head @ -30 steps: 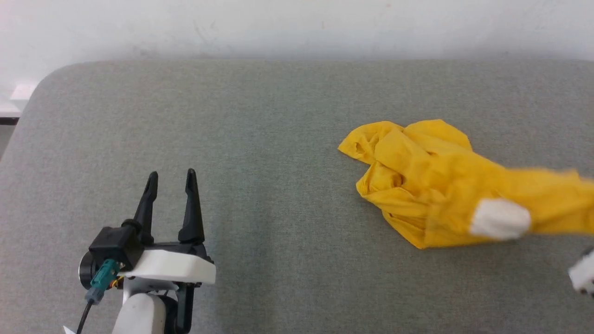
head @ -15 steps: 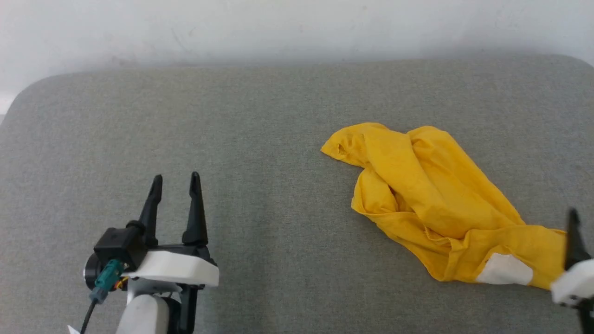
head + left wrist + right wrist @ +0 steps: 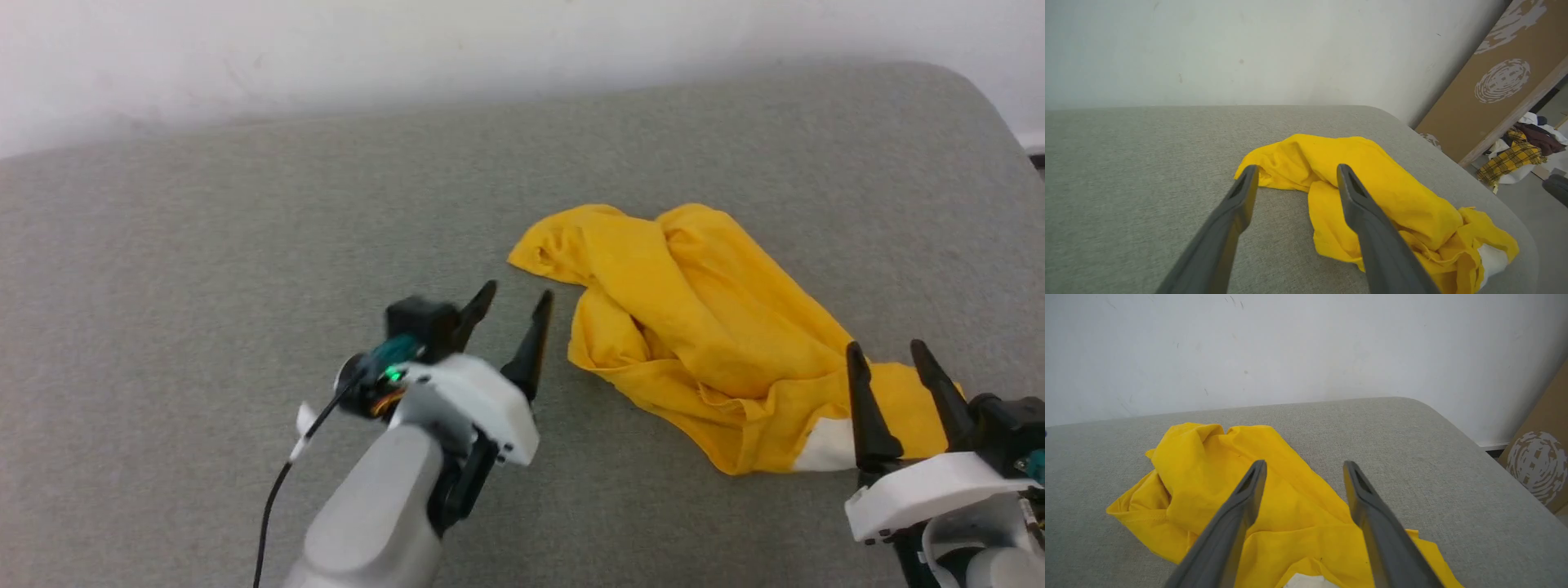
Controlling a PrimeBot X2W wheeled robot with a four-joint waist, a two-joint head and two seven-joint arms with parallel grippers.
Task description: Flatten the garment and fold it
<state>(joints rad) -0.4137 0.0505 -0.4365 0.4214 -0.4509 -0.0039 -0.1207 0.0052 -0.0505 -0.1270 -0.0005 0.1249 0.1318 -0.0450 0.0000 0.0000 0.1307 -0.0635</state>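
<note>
On the right half of the grey padded table, the garment lies in a crumpled heap, neither flattened nor folded, with the left gripper and right gripper flanking it, both spread and empty, so nearly all the work remains.

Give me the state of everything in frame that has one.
garment: crumpled heap on the grey surface, unfolded, held by neither gripper.
left gripper: open, empty, by the garment's left edge.
right gripper: open, empty, at the garment's near end by the white patch.
</note>
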